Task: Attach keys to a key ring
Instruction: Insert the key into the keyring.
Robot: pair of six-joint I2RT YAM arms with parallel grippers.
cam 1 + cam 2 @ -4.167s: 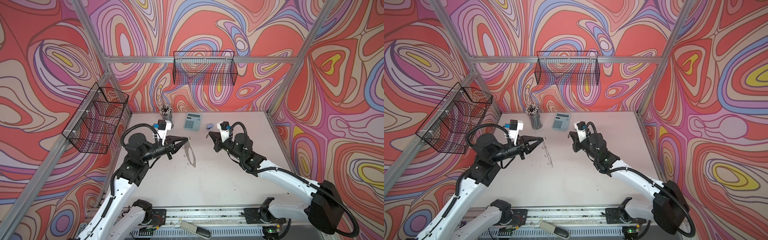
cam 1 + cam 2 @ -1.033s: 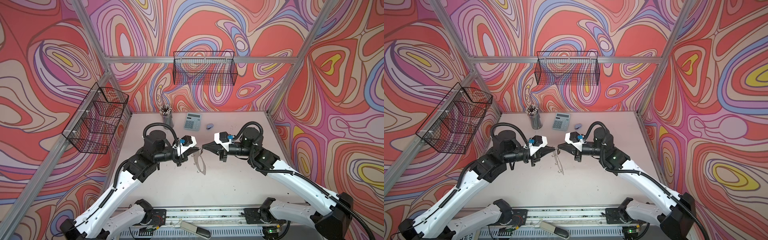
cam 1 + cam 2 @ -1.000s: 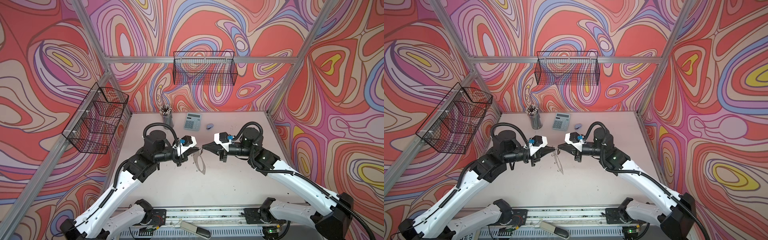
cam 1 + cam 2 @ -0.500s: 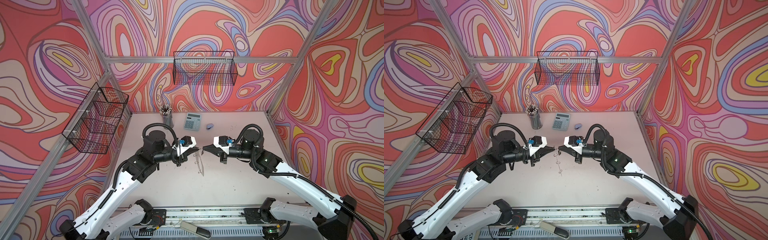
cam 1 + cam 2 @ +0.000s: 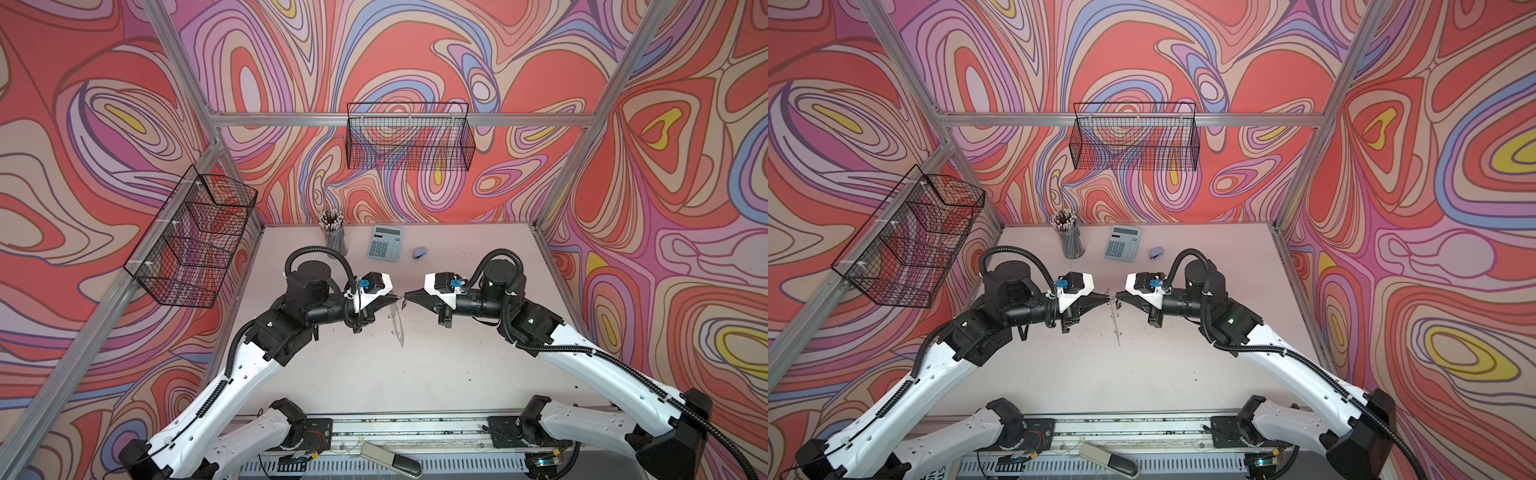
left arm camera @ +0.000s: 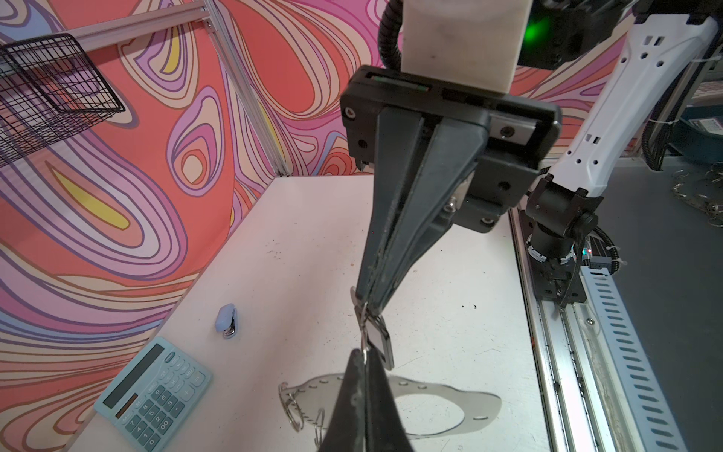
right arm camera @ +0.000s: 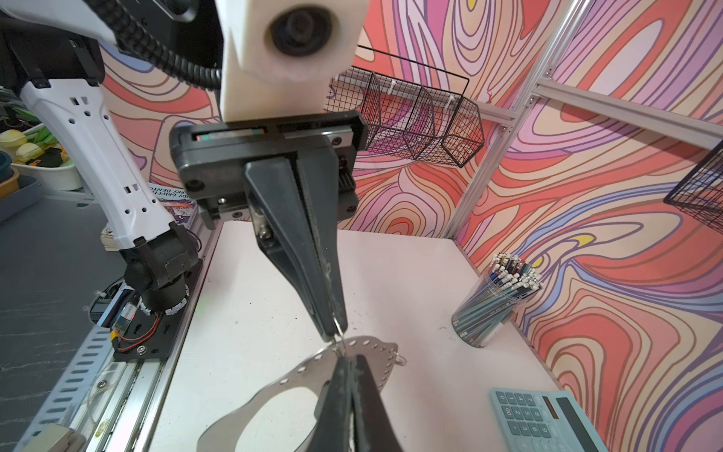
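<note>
Above the middle of the table my two grippers meet tip to tip in both top views. The left gripper (image 5: 395,297) (image 5: 1106,297) (image 6: 365,358) is shut on a thin wire loop of the key ring (image 5: 397,328) (image 5: 1115,324). This flat greyish band (image 6: 485,405) (image 7: 293,380), with a dotted rim and a large hole, hangs below, edge-on from above. The right gripper (image 5: 406,296) (image 5: 1117,296) (image 7: 348,358) is shut on the keys: the silver key (image 6: 357,301) is in its tip and the black tag (image 6: 381,342) dangles against the loop.
At the back of the table stand a cup of pencils (image 5: 333,232), a pale blue calculator (image 5: 385,248) and a small blue stapler (image 5: 420,252). Wire baskets hang on the back wall (image 5: 409,137) and the left wall (image 5: 195,237). A metal rail (image 5: 415,428) runs along the front edge.
Four seconds ago the arms stood apart. Over the last second the right gripper has stayed close to the left tip, and the hanging key ring has swung edge-on.
</note>
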